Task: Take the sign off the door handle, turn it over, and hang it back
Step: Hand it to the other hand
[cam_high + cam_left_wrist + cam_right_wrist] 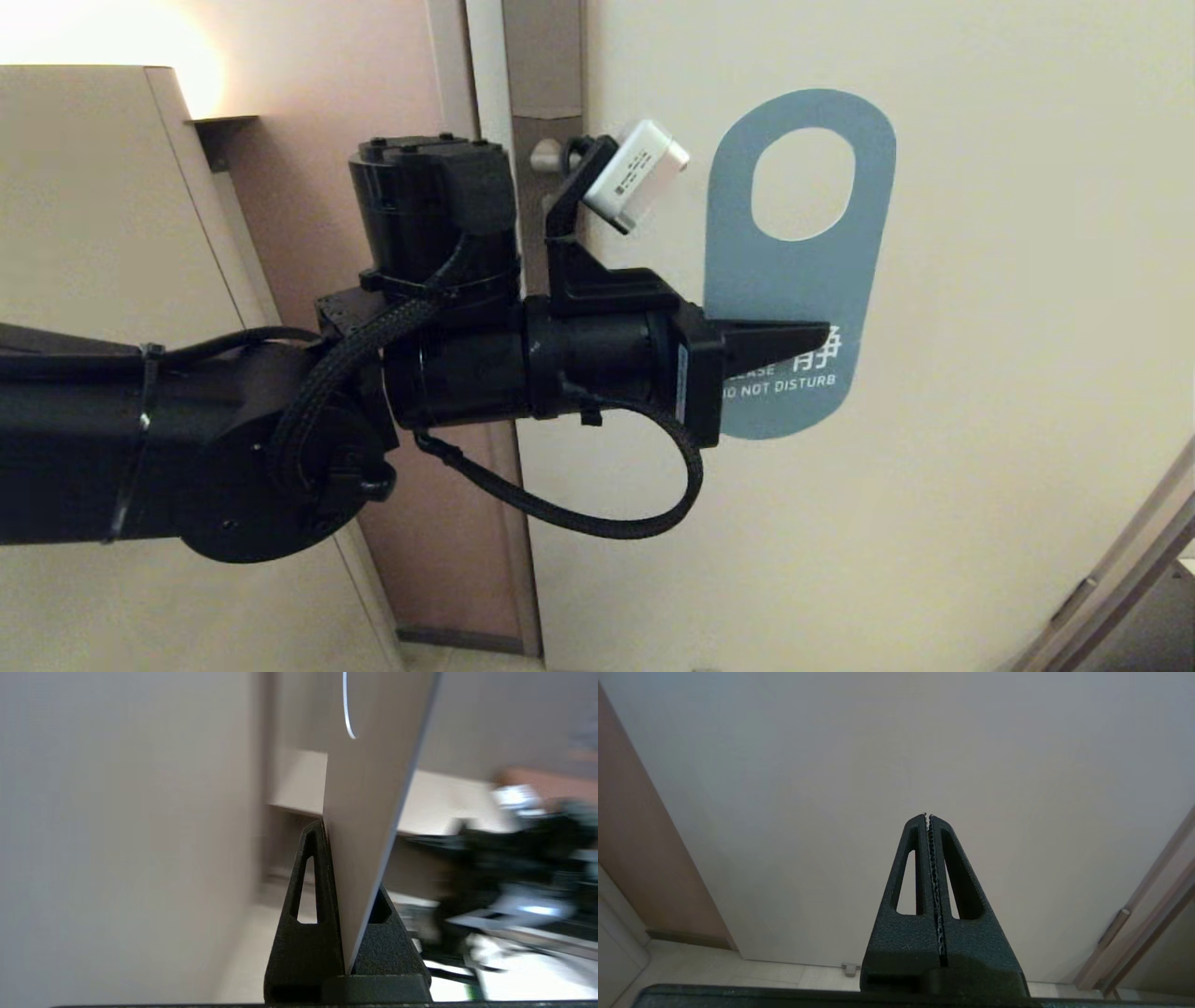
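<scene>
The sign (794, 280) is a blue card with a large oval hole, a white Chinese character and the words "DO NOT DISTURB". It is held upright in front of the door, off the handle, with the hole at the top. My left gripper (822, 334) is shut on its lower part from the left. In the left wrist view the sign (369, 788) stands between the fingers (308, 933). The door handle is mostly hidden behind my left wrist; only a rounded grey bit (546, 155) shows. My right gripper (928, 815) is shut and empty, facing the lower door.
The pale door (980, 280) fills the right side, with the brownish lock plate (541, 65) along its edge. A beige cabinet (93, 187) stands at the left. A second frame edge (1120, 579) is at the lower right. A small door stop (850, 968) sits at floor level.
</scene>
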Tool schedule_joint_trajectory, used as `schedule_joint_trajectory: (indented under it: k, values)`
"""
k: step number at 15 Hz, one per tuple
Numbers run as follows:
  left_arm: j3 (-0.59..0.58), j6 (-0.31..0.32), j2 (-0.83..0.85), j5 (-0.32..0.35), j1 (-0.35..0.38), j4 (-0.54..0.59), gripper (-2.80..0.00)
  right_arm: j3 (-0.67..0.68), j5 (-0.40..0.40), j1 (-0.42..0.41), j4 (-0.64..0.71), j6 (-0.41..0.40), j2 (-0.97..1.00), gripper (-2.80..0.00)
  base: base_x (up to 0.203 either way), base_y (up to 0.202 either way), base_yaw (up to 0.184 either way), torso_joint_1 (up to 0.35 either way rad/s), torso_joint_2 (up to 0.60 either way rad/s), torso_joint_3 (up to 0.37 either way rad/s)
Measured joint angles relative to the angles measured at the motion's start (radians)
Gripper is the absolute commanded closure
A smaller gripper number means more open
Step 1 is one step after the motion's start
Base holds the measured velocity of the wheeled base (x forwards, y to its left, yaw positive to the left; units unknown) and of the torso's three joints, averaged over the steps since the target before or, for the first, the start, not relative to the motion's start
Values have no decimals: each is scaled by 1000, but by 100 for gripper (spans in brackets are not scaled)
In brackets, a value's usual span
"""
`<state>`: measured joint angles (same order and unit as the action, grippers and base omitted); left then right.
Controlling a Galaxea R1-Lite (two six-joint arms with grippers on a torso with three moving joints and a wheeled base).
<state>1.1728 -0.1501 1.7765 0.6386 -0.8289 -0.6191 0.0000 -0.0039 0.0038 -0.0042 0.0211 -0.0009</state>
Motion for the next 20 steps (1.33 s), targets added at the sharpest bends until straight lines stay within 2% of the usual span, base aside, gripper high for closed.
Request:
schedule_joint_trajectory:
  k: [3, 4, 9, 15, 20]
  values:
    - [0, -29, -1, 106, 5, -1, 0, 0, 1, 0, 0, 0, 0, 0, 0, 0, 0, 0, 0, 0]
    - [-4, -31, -1, 113, 7, -3, 0, 0, 1, 0, 0, 0, 0, 0, 0, 0, 0, 0, 0, 0]
    - [-111, -33, -40, 112, 22, -75, 0, 0, 6, 0, 0, -22, 0, 0, 0, 0, 0, 0, 0, 0]
    - [-249, -31, -130, 111, 63, -80, 0, 0, 8, 0, 5, -24, 0, 0, 0, 0, 0, 0, 0, 0]
    - [-283, -32, -154, 118, 78, -81, 0, -21, 6, 0, 53, -27, 0, 0, 0, 0, 0, 0, 0, 0]
